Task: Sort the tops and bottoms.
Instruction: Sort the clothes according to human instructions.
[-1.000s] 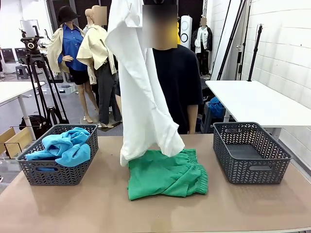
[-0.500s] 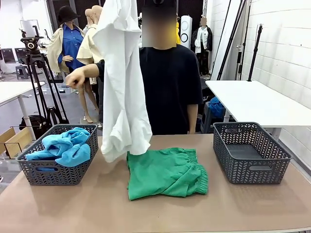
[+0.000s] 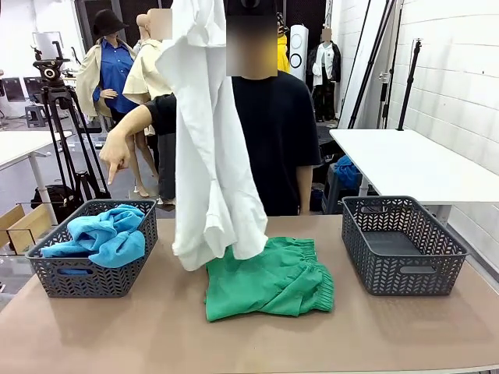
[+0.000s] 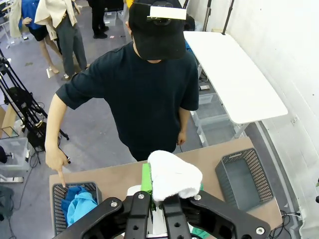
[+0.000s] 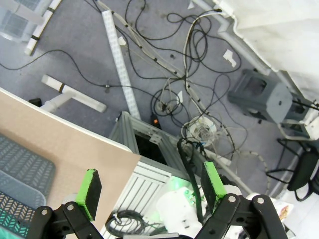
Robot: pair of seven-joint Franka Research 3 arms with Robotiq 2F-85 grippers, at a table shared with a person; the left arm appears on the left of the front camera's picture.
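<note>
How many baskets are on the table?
2. One grey basket sits at the robot's left end, holding blue fabric; the other basket sits at the right end. The hanging white shirt could hardly hide another.

Front cam: fixed, low at near edge, faces far across flat brown table [image 3: 405,331] to person in black T-shirt [image 3: 277,132].
Left wrist cam: high up, pitched steeply down, bunched white fabric shirt [image 4: 174,174] right at lens.
Shared with front: person, table, left dark grey woven plastic basket [image 3: 93,279] [image 4: 59,209], right matching basket [image 3: 401,269] [image 4: 244,177].
Right wrist cam: looks down past table corner [image 5: 65,149] onto far-off grey floor with cables [image 5: 199,89].
</note>
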